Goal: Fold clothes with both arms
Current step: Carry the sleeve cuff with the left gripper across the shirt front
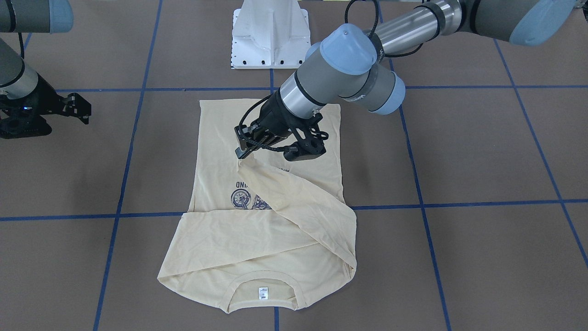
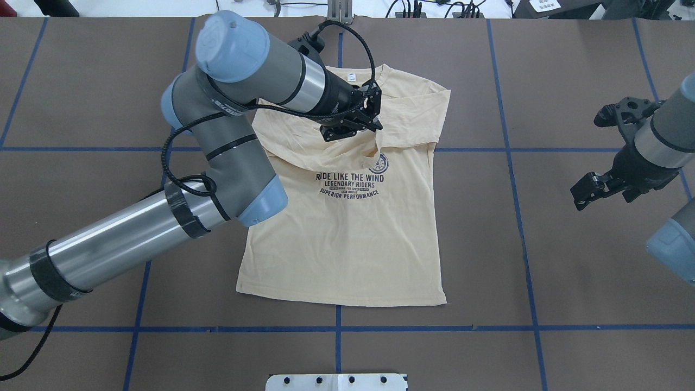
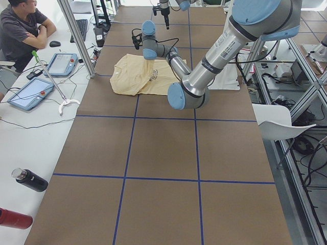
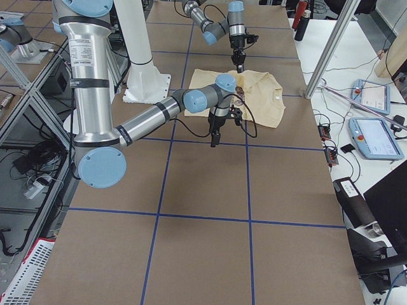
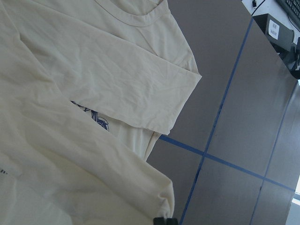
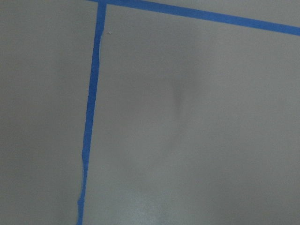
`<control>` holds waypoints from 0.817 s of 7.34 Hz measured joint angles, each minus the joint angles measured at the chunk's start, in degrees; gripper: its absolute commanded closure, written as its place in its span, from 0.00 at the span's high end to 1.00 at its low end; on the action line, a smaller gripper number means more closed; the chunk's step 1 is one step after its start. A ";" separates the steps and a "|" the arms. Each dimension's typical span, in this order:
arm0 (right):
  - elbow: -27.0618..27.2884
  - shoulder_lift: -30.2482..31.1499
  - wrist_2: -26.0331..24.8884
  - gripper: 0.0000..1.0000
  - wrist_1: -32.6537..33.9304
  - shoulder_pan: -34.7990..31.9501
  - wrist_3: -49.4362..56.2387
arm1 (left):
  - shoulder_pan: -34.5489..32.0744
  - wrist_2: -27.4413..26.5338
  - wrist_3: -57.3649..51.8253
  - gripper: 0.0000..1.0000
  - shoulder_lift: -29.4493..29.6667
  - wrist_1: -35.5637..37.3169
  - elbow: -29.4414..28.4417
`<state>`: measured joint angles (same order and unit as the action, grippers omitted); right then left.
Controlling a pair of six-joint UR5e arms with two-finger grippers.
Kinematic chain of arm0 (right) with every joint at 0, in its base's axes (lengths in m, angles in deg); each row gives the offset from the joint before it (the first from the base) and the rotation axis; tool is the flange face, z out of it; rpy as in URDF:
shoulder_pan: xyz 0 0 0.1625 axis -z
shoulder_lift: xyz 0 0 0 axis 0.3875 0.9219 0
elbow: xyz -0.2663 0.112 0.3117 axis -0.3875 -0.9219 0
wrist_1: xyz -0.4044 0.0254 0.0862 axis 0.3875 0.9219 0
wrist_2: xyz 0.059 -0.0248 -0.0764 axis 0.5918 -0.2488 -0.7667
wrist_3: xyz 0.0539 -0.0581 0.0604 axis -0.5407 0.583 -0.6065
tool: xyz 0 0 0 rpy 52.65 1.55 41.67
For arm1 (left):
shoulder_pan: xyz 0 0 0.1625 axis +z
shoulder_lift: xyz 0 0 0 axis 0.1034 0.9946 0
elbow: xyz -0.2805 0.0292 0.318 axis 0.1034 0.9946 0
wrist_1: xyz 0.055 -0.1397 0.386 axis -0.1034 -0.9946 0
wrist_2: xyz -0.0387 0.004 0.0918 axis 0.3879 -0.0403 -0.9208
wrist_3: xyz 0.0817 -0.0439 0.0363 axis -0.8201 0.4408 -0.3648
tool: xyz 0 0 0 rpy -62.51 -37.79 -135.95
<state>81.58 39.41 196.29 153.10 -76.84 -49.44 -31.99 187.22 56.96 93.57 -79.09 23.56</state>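
Big picture first: the brown table (image 2: 488, 244) has the cream shirt (image 2: 347, 250) spread at its middle, print (image 2: 350, 184) up, hem toward my base and collar (image 1: 262, 279) on the far side.

My left arm (image 2: 136, 233) reaches out over the chest. My right arm (image 2: 668, 130) hangs well off to the side, over bare table and clear of the cloth.

I judge this to be the sleeve stage. The other sleeve (image 2: 418, 117) already lies folded across the shoulders. The sleeve (image 1: 298, 197) I have runs up off the table in a diagonal ridge to my left gripper (image 1: 243, 153), whose fingers are pinched on the cuff just above the print.

My right gripper (image 2: 594, 155) has its fingers spread wide, holding nothing.

What's next, as I read it: carry the cuff a little further over the chest, bring it down flat so it lies neatly over the other sleeve, then let go. After that both grippers are needed at the hem or the shoulders for the long fold. One thing to mind is dragging the body askew.
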 measured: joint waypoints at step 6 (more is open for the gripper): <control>-0.65 -0.55 0.10 1.00 -0.03 0.07 0.07 | 8.66 -11.26 0.59 1.00 3.25 -8.48 -11.78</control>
<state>80.93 38.85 196.40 153.07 -76.76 -49.37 -23.33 175.96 57.55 96.82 -87.58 11.79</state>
